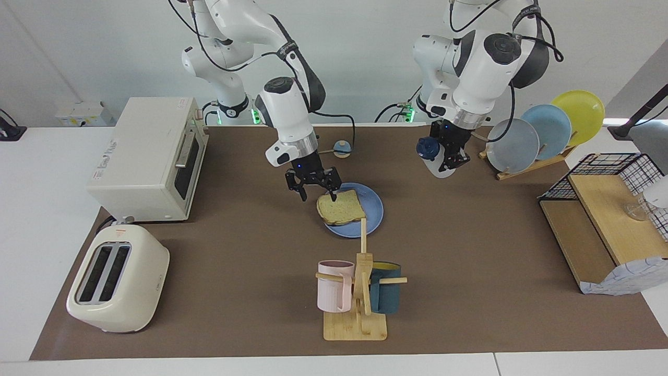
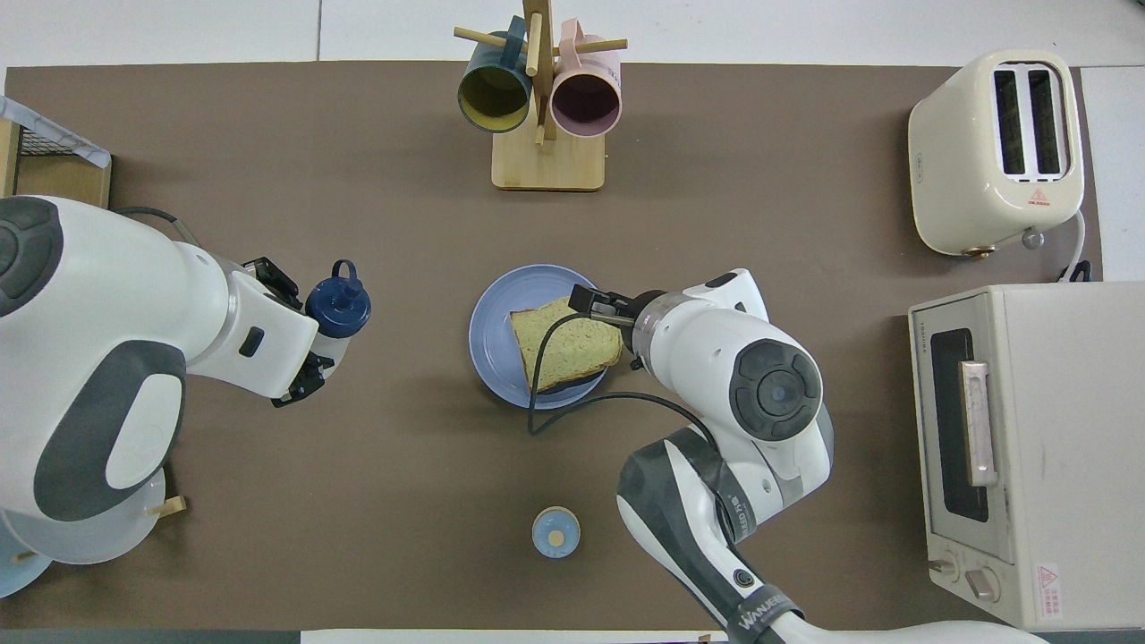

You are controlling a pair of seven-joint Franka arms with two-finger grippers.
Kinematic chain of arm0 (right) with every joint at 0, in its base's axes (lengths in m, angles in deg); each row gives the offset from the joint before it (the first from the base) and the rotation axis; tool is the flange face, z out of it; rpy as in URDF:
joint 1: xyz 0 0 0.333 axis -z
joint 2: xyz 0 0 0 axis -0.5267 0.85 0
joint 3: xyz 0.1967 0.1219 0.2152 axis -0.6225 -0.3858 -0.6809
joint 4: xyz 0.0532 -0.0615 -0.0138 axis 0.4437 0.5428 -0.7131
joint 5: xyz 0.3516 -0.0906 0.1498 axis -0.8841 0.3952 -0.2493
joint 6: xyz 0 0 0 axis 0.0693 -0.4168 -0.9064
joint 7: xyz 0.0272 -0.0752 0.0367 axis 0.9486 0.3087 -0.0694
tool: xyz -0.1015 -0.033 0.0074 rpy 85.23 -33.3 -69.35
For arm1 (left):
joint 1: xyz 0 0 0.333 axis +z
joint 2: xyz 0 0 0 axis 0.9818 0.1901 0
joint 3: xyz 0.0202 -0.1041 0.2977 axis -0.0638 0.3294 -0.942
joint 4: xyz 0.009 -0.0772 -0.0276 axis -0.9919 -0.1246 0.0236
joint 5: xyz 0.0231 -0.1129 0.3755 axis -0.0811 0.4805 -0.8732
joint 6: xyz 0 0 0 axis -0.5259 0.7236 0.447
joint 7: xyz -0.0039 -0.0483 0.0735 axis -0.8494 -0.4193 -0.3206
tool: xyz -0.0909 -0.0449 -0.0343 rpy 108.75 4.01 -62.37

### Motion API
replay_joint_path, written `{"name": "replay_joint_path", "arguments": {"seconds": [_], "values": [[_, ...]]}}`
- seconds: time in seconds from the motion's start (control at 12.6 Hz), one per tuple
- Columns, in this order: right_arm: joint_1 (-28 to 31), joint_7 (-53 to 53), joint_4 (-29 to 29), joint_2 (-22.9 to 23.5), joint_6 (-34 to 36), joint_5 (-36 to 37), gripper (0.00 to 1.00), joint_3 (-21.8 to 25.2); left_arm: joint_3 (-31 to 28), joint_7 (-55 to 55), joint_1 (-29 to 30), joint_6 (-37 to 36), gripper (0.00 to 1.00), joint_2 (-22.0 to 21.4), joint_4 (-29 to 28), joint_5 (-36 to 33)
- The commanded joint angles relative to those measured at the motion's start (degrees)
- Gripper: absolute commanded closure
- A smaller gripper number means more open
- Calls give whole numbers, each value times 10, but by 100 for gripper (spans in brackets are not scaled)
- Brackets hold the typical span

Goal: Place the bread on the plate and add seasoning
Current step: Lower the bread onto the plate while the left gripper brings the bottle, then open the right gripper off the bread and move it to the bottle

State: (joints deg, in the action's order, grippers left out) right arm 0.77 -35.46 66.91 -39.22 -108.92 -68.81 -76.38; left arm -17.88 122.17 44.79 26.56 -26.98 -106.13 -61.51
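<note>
**Two arms, one slice: shaker came in from the left arm's end**

Bread lay flat on the blue plate at mid-table, one corner overhanging the rim toward the right arm's end. Right gripper hung just over that corner, fingers spread, holding nothing. Left gripper was clamped around the seasoning bottle, carried in the air with its navy cap tilted toward the plate. The bread sat toward the right arm's end from the bottle, a clear gap between them. My call: the left arm must cross it, then tip.
</note>
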Motion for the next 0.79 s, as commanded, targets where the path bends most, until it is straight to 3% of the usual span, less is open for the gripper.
{"name": "replay_joint_path", "arguments": {"seconds": [0.0, 0.16, 0.32, 0.71], "values": [[10, 4, -14, -12, 7, -12, 0, -5, -7, 20, -15, 13, 100, -25, -29, 7], [-3, 6, -16, -23, 10, -12, 0, -8, -7, 54, -15, 7, 100, -26, -29, 7], [-5, 2, -53, -23, 35, -14, 0, -8, -6, 54, -17, 5, 100, -29, -32, 7], [-9, 0, -253, -20, 308, -132, 0, -9, -5, 51, -25, 7, 100, -32, -36, 7]]}}
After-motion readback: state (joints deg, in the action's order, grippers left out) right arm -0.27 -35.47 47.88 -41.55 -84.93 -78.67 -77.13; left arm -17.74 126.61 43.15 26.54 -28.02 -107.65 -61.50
